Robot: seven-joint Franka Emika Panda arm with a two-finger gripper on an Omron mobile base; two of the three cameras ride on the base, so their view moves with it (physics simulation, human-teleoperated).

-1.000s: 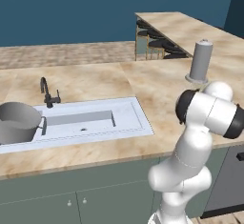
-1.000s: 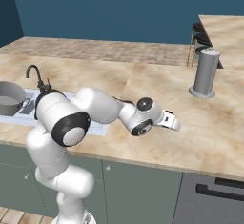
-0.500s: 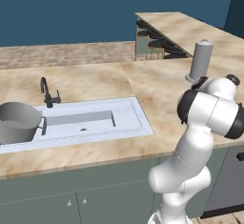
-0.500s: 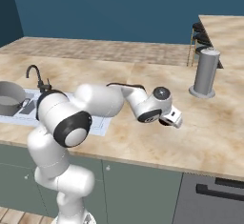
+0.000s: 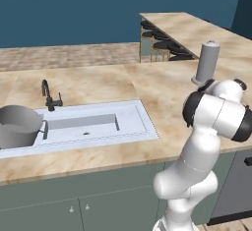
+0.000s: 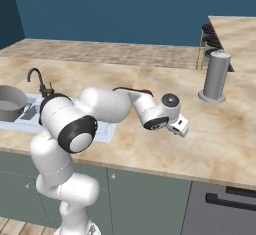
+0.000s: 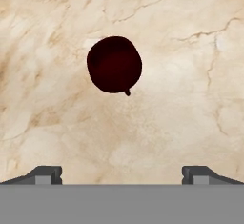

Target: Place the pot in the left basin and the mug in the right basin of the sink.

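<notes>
The mug (image 7: 114, 65) sits on the beige marble counter (image 7: 181, 99), seen from straight above in the hand view as a near-round, very dark maroon disc. It stands upright with its opening facing the camera, so its long axis runs up from the counter toward the hand. A small dark nub juts from its rim toward the lower right of that view; whether this is the handle is too small to tell. Its inside is so dark that no wall or bottom can be made out. It stands apart from the gripper (image 7: 122, 174), whose two finger tips are spread wide near the bottom corners of the hand view, with nothing between them.

The pot (image 5: 18, 125), round and grey metal, rests in the left basin (image 5: 7, 144) of the white sink (image 5: 142, 127), with a slim black faucet (image 5: 49, 95) behind it. The right basin (image 5: 83, 127) shows its drain hole. In the right base view the arm reaches out over the counter, well to the right of the sink. A tall grey cylinder (image 6: 215, 75) stands farther back on the counter.
</notes>
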